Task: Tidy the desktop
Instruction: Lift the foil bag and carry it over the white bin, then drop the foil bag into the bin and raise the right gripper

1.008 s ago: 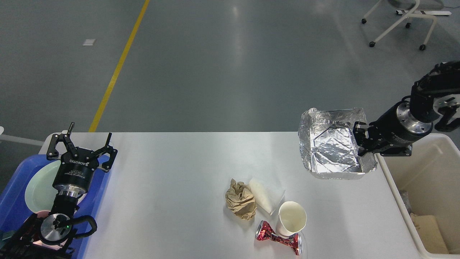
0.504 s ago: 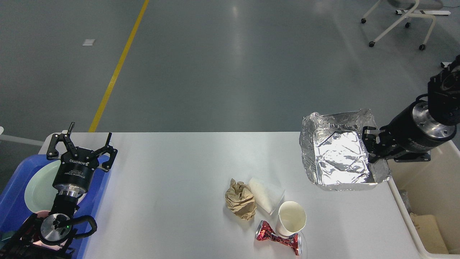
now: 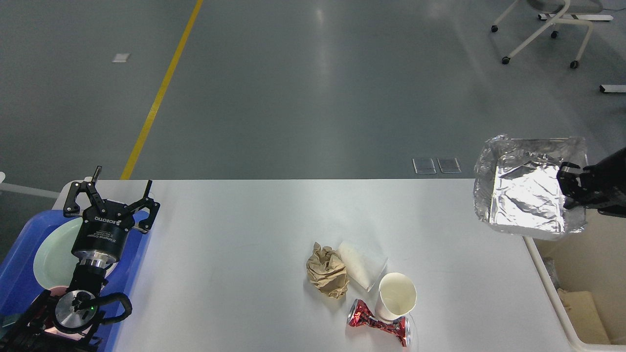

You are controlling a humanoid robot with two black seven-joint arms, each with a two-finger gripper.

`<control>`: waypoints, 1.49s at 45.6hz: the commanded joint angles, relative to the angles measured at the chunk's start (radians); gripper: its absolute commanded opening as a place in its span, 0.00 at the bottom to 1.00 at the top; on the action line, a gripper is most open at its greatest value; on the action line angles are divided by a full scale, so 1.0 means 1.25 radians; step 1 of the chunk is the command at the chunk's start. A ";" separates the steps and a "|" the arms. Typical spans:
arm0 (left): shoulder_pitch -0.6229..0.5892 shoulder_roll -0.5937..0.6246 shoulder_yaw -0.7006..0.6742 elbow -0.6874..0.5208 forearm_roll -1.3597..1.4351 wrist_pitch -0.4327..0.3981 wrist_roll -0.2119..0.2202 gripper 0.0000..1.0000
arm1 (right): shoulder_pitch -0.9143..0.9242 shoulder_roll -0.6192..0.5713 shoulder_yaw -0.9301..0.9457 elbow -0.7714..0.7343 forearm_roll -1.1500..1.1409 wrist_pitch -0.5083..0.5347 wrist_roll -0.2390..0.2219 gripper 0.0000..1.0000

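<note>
Near: crushed red can (image 3: 379,325), white paper cup (image 3: 396,296), crumpled brown paper (image 3: 326,270) await clearing on white rectangular desktop (image 3: 244,254) | Left gripper (image 3: 115,193): fingers wide, idle over blue tray (image 3: 19,274) | Far: right gripper (image 3: 570,188) pinches crinkled foil tray (image 3: 525,200) for cream bin (image 3: 587,274) disposal.

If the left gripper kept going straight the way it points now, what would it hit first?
Probably nothing on the desktop: the open left gripper points past the far edge toward bare floor. Depth is hard to judge.

The desktop (image 3: 234,254) is lying flat, white and smooth, wide, with rounded corners, litter sitting near its front.
</note>
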 commanded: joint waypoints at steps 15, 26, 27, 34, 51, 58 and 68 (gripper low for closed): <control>0.000 0.000 0.000 0.000 0.000 0.000 0.000 0.96 | -0.425 -0.122 0.140 -0.362 0.018 -0.065 -0.001 0.00; 0.000 0.000 0.000 0.000 0.000 0.000 0.001 0.96 | -0.748 -0.138 0.397 -0.545 0.028 -0.189 -0.001 0.00; 0.000 0.000 0.000 0.000 0.000 0.000 0.000 0.96 | -0.772 -0.136 0.415 -0.562 0.028 -0.195 -0.001 0.00; 0.000 0.000 0.000 0.000 0.000 0.000 0.001 0.96 | -0.942 -0.064 0.523 -0.702 0.026 -0.234 -0.001 0.00; 0.000 0.000 0.000 0.000 0.000 0.000 0.000 0.96 | -1.189 0.132 0.574 -0.925 0.028 -0.449 -0.003 0.00; 0.000 0.000 0.000 0.000 0.000 0.000 0.000 0.96 | -1.197 0.144 0.575 -0.925 0.029 -0.460 -0.003 0.00; 0.000 0.000 0.000 0.000 0.000 0.000 0.000 0.96 | -1.197 0.145 0.575 -0.923 0.029 -0.455 -0.003 0.00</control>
